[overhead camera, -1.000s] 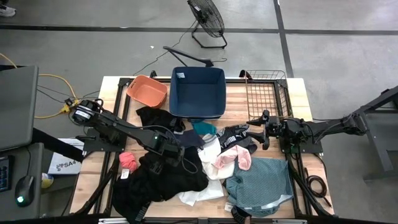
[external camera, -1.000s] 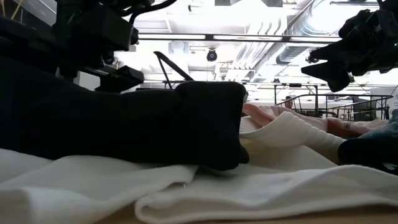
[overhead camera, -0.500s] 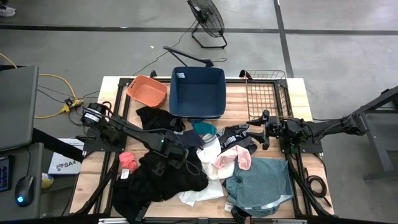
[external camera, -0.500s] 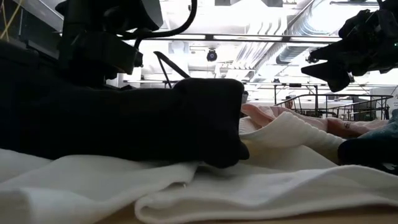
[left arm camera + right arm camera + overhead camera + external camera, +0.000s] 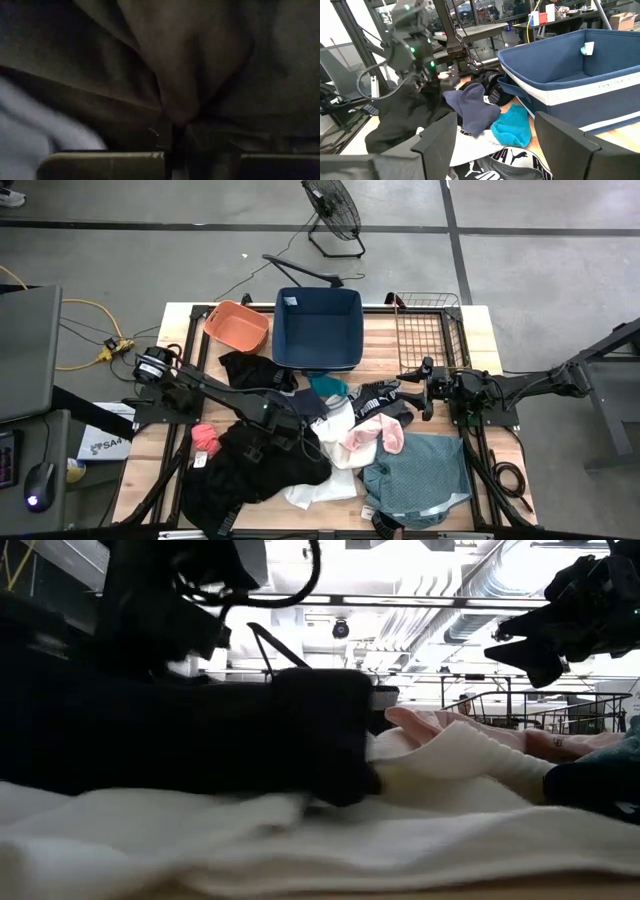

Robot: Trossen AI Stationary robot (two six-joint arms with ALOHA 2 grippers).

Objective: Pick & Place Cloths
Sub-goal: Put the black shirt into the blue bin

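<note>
The left gripper (image 5: pixel 288 427) is down in the pile of cloths (image 5: pixel 300 445) at the middle of the table (image 5: pixel 470 340), its fingers closed on the large black cloth (image 5: pixel 255 470) that spreads toward the table's left front corner. The left wrist view shows mostly dark fabric (image 5: pixel 200 75) bunched between the closed fingers; the high view does not reveal this pinch. Behind the pile, near the table's far edge, stand an orange basin (image 5: pixel 237 326), a navy tub (image 5: pixel 318 327) and a wire basket (image 5: pixel 427 330). A white cloth (image 5: pixel 325 480), a pale pink cloth (image 5: pixel 375 436) and a teal-green cloth (image 5: pixel 420 480) lie toward the front edge. The right gripper (image 5: pixel 424 392) hovers open and empty above the right side of the table. The right wrist view shows a bright blue cloth (image 5: pixel 512 125) beside the tub. The table top is wood; the surrounding floor is grey, with a fan (image 5: pixel 332 210) standing behind the table.
</note>
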